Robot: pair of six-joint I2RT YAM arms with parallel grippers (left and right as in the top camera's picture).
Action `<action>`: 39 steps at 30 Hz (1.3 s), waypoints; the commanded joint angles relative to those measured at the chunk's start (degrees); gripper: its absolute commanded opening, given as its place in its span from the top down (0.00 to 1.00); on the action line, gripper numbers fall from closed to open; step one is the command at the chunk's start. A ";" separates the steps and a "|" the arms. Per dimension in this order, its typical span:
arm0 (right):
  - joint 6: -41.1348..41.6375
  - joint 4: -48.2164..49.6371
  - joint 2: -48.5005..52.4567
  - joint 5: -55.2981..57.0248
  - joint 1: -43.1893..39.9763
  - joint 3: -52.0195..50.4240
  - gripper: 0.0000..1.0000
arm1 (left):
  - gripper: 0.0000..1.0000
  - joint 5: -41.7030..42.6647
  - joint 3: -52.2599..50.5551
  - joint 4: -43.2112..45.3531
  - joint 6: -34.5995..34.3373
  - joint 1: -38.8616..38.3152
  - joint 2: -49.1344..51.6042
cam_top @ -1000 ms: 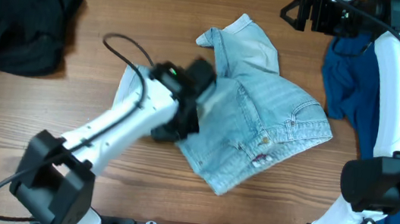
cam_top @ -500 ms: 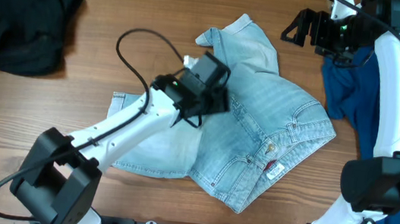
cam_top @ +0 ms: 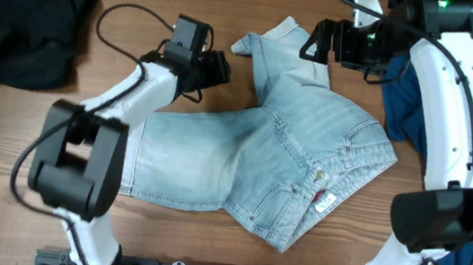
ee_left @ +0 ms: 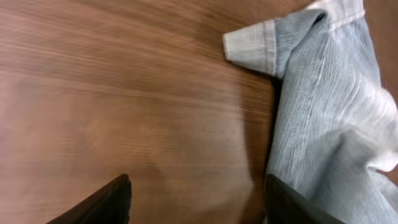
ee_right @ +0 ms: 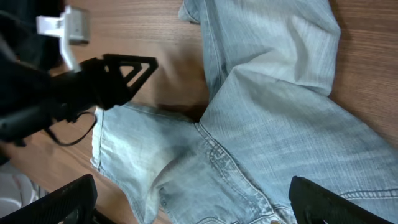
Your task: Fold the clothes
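Unfolded since earlier: denim shorts (cam_top: 243,156), long axis left-right, waistband rightward, tag (cam_top: 322,200) unreadable. Left gripper (cam_top: 224,69) open, shorts beside its right finger; right gripper (cam_top: 309,40) open, empty.

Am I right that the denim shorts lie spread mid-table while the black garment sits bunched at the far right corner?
Not quite: the black garment sits bunched at the far left corner, as the overhead view shows. The denim shorts do lie spread mid-table.

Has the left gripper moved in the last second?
Yes. The left gripper went up the picture, off the denim shorts, now level with the black garment.
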 commanded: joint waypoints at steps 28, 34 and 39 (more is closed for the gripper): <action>-2.67 -2.45 -0.50 -0.24 -0.11 -0.20 0.00 | 0.96 9.81 28.50 7.34 0.09 -0.96 26.51; -2.60 -2.64 -0.50 -0.26 -0.11 -0.20 0.00 | 0.96 4.20 28.52 4.61 0.04 3.76 26.12; -2.69 -2.38 -0.50 -0.28 -0.11 -0.20 0.00 | 0.96 1.97 28.52 -1.66 0.07 10.69 24.46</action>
